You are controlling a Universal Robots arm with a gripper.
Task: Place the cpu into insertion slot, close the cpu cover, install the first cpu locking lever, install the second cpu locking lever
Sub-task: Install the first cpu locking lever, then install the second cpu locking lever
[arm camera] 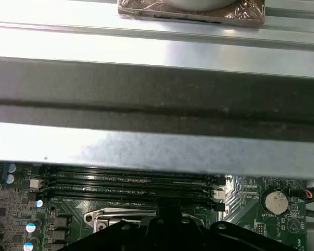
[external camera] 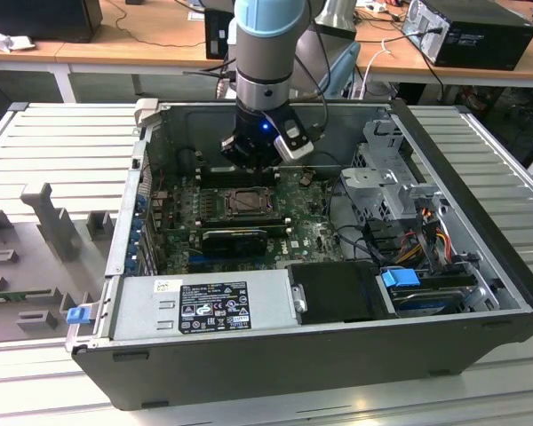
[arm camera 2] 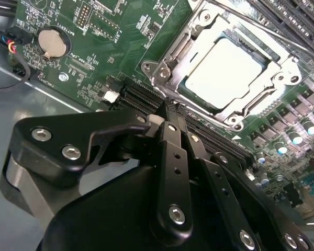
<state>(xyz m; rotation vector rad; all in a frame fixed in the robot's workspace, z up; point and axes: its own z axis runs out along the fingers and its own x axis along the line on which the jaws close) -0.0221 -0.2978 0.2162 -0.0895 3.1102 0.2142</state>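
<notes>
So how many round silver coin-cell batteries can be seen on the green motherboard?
1: the round silver coin-cell battery sits near the green motherboard's corner, apart from the metal socket frame; others may be hidden.

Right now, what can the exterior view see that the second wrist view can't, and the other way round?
Exterior view: the whole open computer case, its grey power supply and the arm above the board. Second wrist view: the cpu seated in its socket, the cpu cover closed around it, and a round coin battery. Both show the gripper over the green motherboard.
</notes>
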